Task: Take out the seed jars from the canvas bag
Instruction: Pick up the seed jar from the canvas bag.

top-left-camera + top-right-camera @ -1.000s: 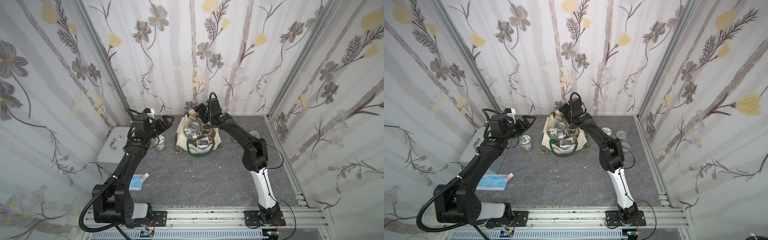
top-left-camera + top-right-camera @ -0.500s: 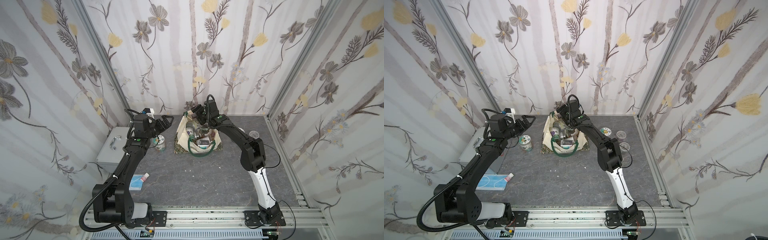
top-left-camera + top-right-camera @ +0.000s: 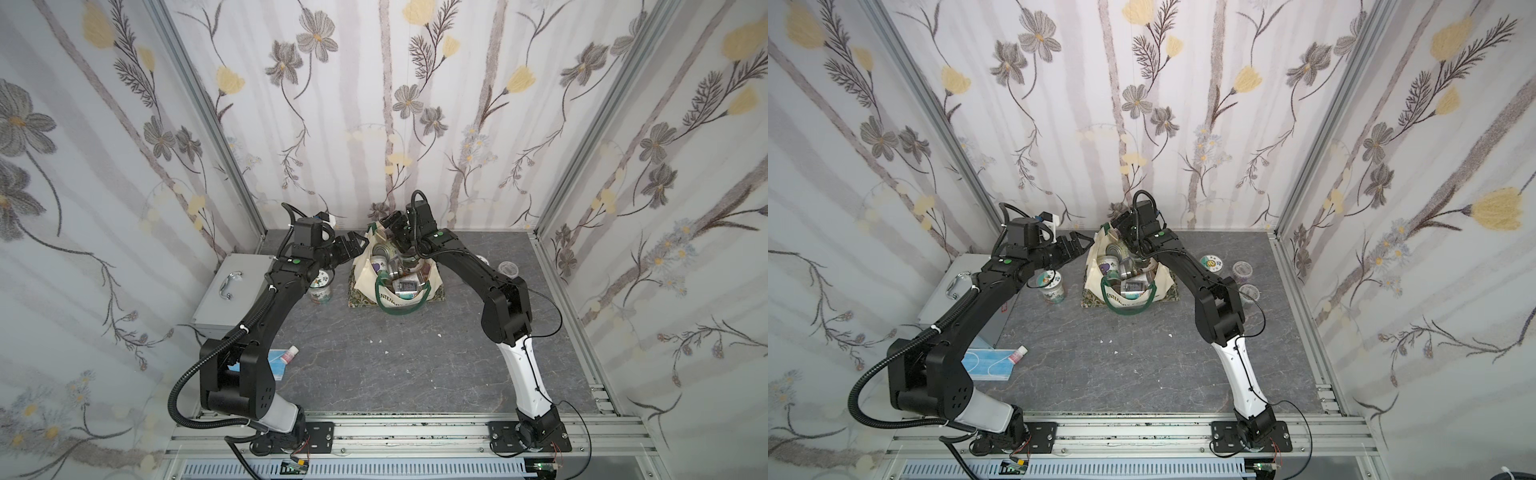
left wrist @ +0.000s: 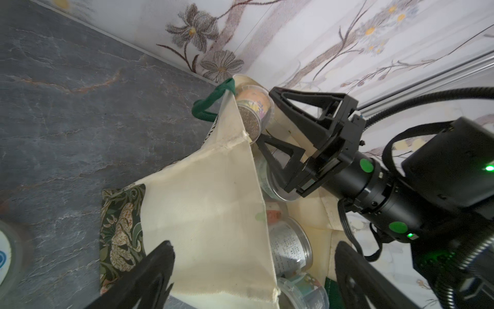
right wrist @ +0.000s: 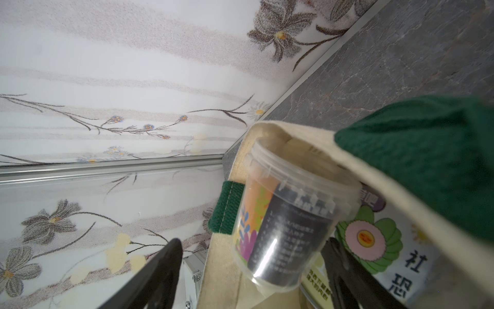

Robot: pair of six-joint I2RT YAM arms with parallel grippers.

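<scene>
The cream canvas bag (image 3: 365,276) (image 3: 1094,279) stands open at the back of the table with several seed jars (image 3: 384,251) inside. My left gripper (image 3: 353,245) (image 4: 254,267) is open, and the bag's side wall (image 4: 208,200) lies between its jaws. My right gripper (image 3: 395,226) (image 5: 255,267) is open at the bag's far rim. One of its fingers is outside the cloth and the other inside, around a clear jar with an orange label (image 5: 288,222) (image 4: 254,107). Another jar (image 3: 322,286) stands on the table left of the bag.
A silver metal case (image 3: 232,286) sits at the left edge. A blue face mask (image 3: 986,365) and a pink-capped bottle (image 3: 1018,354) lie at the front left. Three more jars (image 3: 1210,263) (image 3: 1243,269) (image 3: 1250,293) stand right of the bag. The back wall is close behind it.
My left gripper has moved right to the bag's side wall. The right gripper has shifted slightly left at the bag's far rim and opened a little wider.
</scene>
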